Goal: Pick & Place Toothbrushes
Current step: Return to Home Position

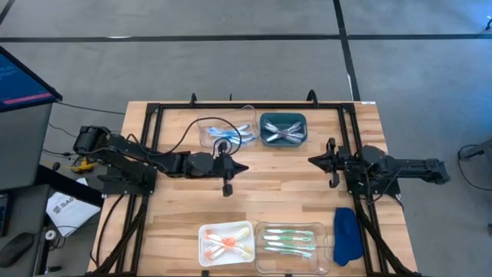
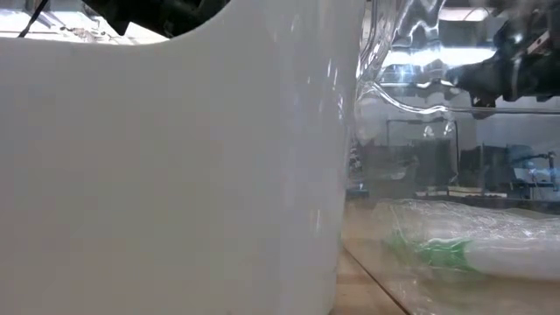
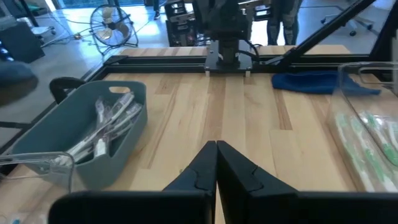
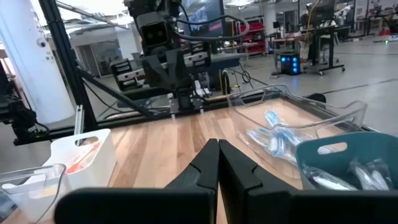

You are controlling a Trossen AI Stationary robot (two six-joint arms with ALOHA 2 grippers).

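While both arms hang over the bare middle of the table, the toothbrushes [image 1: 283, 133] lie sorted in four bins.
Left gripper [image 1: 241, 168] and right gripper [image 1: 313, 160] face each other, fingers pressed together on nothing. Blue brushes fill the clear bin [image 1: 207, 127], grey the teal bin [image 1: 300, 119], orange-pink the white bin [image 1: 206, 235], green the second clear bin [image 1: 315, 231]. On retreat, the left arm's cable [image 1: 184, 135], looping beside the first clear bin, could snag its rim and spill it.

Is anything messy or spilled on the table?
Nothing stands out. Every toothbrush lies inside a bin: blue toothbrushes in the far clear bin, grey toothbrushes in the teal bin, orange toothbrushes in the white bin, green toothbrushes in the near clear bin. None lies on the table.
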